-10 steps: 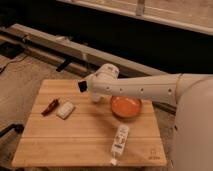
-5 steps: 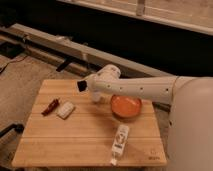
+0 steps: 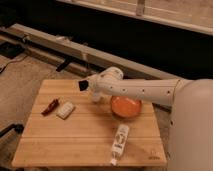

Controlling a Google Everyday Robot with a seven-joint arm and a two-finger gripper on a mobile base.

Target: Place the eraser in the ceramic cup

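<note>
My gripper (image 3: 83,85) is the end of the white arm, above the table's back middle and pointing left. The dark shape there may include the eraser, but I cannot separate the two. No black block lies on the table. A small pale cup (image 3: 95,97) shows partly under the arm, just right of and below the gripper, to the left of the orange bowl (image 3: 125,106). The arm hides most of the cup and its inside.
On the wooden table (image 3: 75,137), a red object (image 3: 50,106) and a small white block (image 3: 65,110) lie at the left. A white tube (image 3: 119,140) lies at the front right. My white arm (image 3: 140,90) crosses above the bowl from the right.
The gripper has come down slightly over the last second and stayed in much the same spot above the table. The things on the table have not moved.
</note>
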